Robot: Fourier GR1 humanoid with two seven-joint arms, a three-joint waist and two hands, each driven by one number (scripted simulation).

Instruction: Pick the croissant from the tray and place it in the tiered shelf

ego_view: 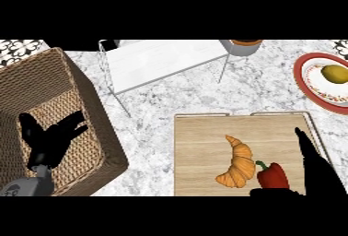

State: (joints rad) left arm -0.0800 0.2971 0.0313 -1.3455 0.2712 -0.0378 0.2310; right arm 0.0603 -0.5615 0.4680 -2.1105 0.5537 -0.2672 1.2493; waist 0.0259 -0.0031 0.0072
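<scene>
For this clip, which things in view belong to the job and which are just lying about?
Job: croissant, tray, tiered shelf, right hand.
Lying about: red pepper, wicker basket, plate with yellow fruit; left hand rests open over the basket.

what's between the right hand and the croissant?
Head view: a red bell pepper lies on the wooden tray between the right hand and the croissant.

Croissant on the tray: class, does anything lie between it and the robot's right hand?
Yes. A red bell pepper lies on the wooden tray, close beside the croissant at its lower end, between it and the right hand.
</scene>
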